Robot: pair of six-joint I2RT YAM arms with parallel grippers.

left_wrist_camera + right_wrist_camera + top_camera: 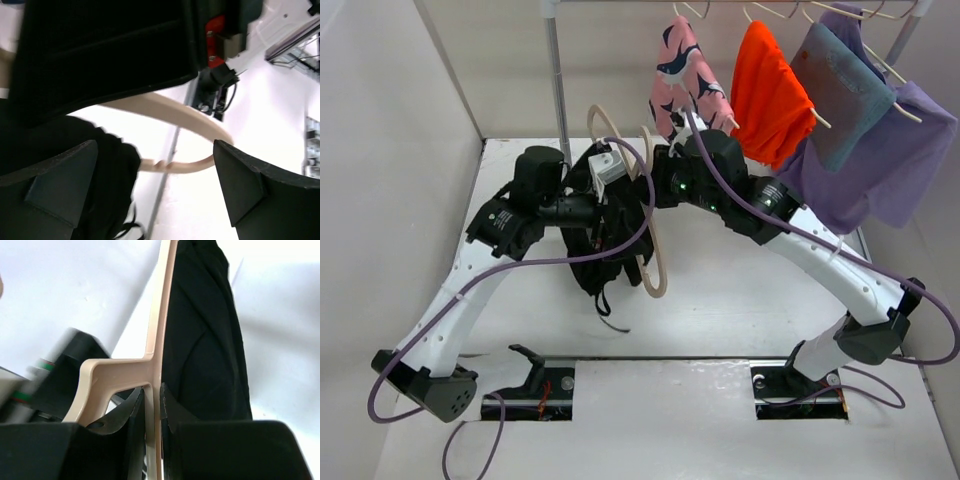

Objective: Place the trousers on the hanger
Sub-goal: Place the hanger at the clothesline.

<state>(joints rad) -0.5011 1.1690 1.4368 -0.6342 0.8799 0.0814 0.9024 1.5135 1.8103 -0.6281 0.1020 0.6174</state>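
Beige wood is sitting pinched between the fingers of our right tool (pixel 151 390). We are gripping the hanger (pixel 161 315) by a thin bar, with the jaws closed almost flat on it. The trousers (pixel 205 350) are hanging against the far side of that bar, black cloth touching wood. We cannot tell whether the hanger's lower end is touching the counter (pixel 750 290).

Our left tool (pixel 155 147) is standing wide and holding nothing. The hanger's curved arm and a bunch of the trousers are showing in the gap between its fingers.

We are judging the draping step to be under way, since the cloth is on the hanger but bunched to one side. The next move is probably calling for the left tool to close on the loose cloth. It would then draw the cloth along the bar while the right one is steadying the wood.

Room is tight, with both wrists crowding together over the cloth. A purple cable (pixel 570 258) is looping across the trousers and the drawstring (pixel 605 305) is dangling below. Behind, the rail (pixel 557 80) is carrying a pink patterned garment (pixel 685 65), an orange garment (pixel 770 95) and a purple garment (pixel 900 160), all close to the right arm and likely to snag a lift.
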